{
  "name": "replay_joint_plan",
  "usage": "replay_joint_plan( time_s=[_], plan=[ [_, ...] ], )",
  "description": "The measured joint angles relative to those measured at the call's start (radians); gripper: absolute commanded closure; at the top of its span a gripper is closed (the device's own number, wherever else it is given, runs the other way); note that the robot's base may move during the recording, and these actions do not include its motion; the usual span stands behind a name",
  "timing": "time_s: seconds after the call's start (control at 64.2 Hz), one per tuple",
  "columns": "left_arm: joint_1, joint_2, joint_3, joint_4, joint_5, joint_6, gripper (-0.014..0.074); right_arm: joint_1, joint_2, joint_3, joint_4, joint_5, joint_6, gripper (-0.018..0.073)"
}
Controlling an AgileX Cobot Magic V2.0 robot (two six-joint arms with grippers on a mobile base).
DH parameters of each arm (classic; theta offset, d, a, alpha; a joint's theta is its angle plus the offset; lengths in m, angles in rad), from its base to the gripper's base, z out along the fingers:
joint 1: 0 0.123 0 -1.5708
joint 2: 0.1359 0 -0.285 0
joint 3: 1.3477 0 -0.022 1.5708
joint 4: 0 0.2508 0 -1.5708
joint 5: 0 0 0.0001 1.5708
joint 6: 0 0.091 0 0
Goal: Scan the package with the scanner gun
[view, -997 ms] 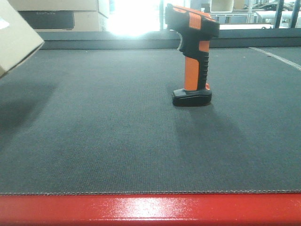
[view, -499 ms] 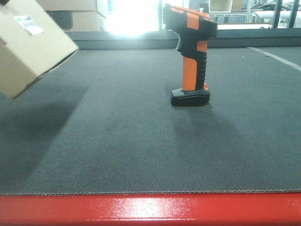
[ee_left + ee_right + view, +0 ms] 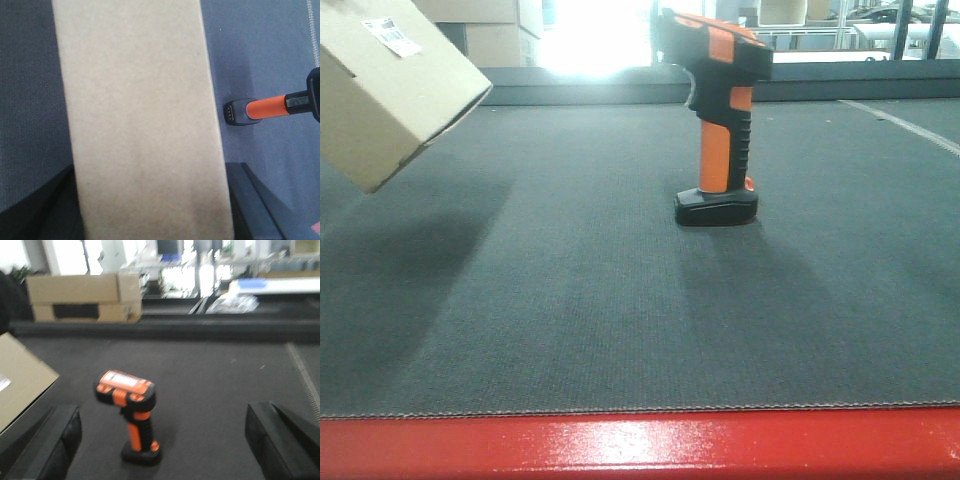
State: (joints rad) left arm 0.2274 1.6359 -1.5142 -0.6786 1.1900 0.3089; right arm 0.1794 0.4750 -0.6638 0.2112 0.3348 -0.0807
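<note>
Package (image 3: 390,95) tilted, aloft, clamped in left gripper (image 3: 150,210). Scanner gun (image 3: 720,120) upright, well apart, open mat (image 3: 620,320) around it. Right gripper (image 3: 162,440) jaws wide, empty.

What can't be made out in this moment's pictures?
- Barcode label: front view, too small to read.
- Where the left end effector touches the package: left wrist view, hidden behind the package.
- Head of the scanner gun: cut off by the right edge there; blurred in right wrist view.
</note>
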Motion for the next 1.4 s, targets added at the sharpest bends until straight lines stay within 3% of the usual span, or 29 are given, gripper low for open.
replay_joint_plan(
  time_s=[0.249,0.436,0.873,1.403],
  plan=[
    [0.000,0.000,0.000,0.000,-0.006,0.000,0.0708,0.204,0.218,-0.004,0.002,0.010,0.000,-0.0010],
    [0.000,0.000,0.000,0.000,-0.007,0.000,0.0708,0.314,0.422,-0.004,0.023,-0.141,0.000,-0.0010],
    [-0.001,0.000,0.000,0.000,-0.007,0.000,0.0708,0.322,0.825,-0.004,0.185,-0.598,0.002,-0.0010],
    [-0.001,0.000,0.000,0.000,-0.007,0.000,0.0708,0.322,1.094,-0.004,0.313,-0.995,-0.075,-0.0010]
  ],
)
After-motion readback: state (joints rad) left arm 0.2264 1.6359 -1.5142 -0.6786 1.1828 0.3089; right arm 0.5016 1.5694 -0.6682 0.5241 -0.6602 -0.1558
